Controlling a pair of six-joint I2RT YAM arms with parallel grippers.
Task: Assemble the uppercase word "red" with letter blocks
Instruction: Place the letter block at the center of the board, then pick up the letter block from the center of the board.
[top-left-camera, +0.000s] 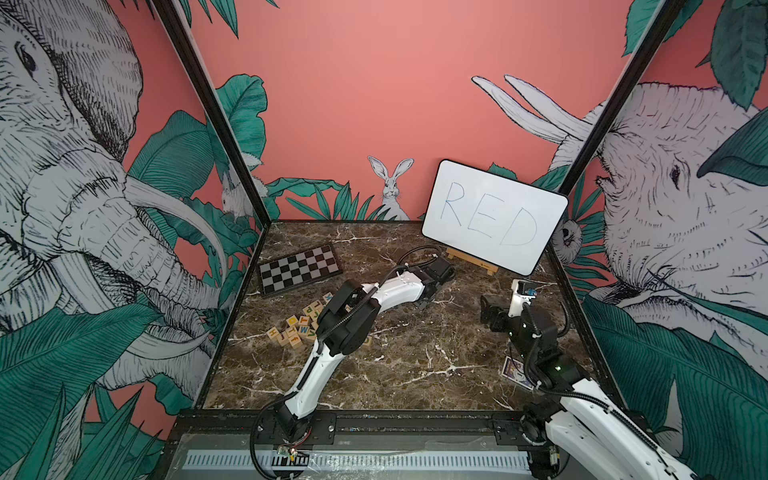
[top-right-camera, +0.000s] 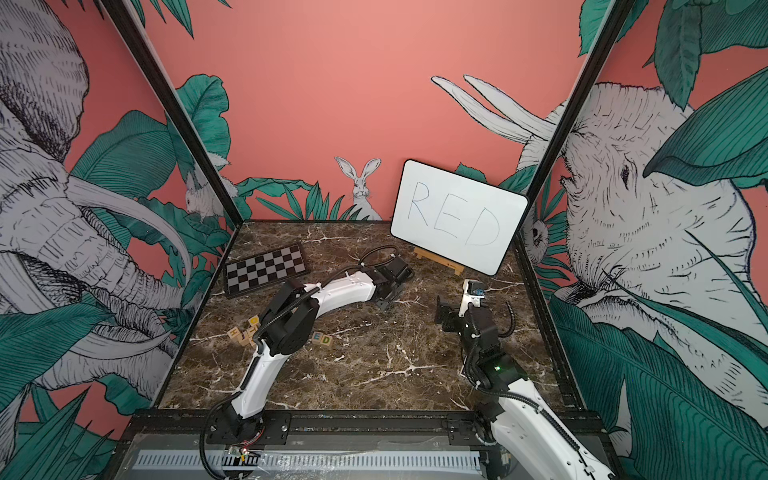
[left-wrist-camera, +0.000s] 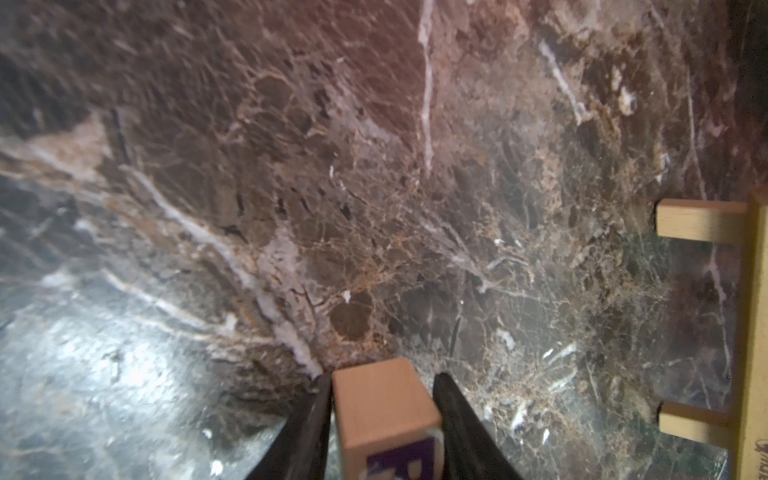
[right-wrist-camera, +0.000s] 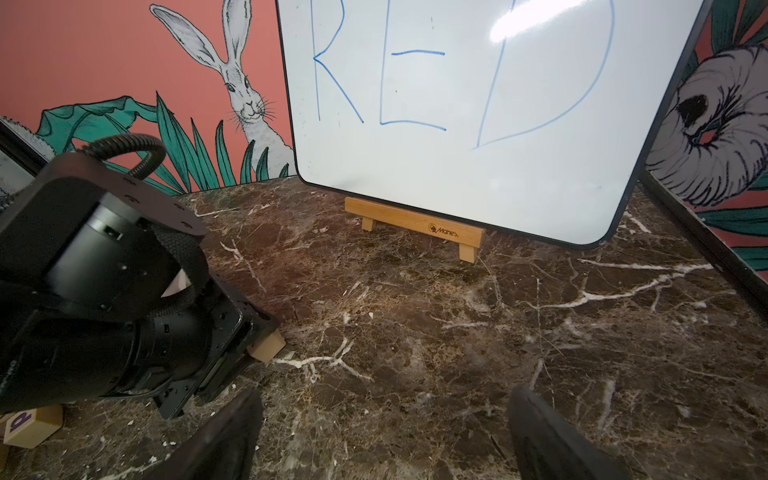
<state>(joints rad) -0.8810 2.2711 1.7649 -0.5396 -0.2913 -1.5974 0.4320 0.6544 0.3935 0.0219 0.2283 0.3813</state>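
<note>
One brown marble tabletop (top-left-camera: 415, 374) carries everything. Far right stands a white board handwritten RED (top-left-camera: 494, 216). The right gripper (right-wrist-camera: 386, 395) has fingers wide apart, empty. At far centre the left gripper (left-wrist-camera: 382, 377) brackets a pale wooden cube with purple print (left-wrist-camera: 384, 409); grip undeterminable. Left of centre, bluish-green E cube (top-right-camera: 317, 337) touches green D cube (top-right-camera: 327, 340).
</note>
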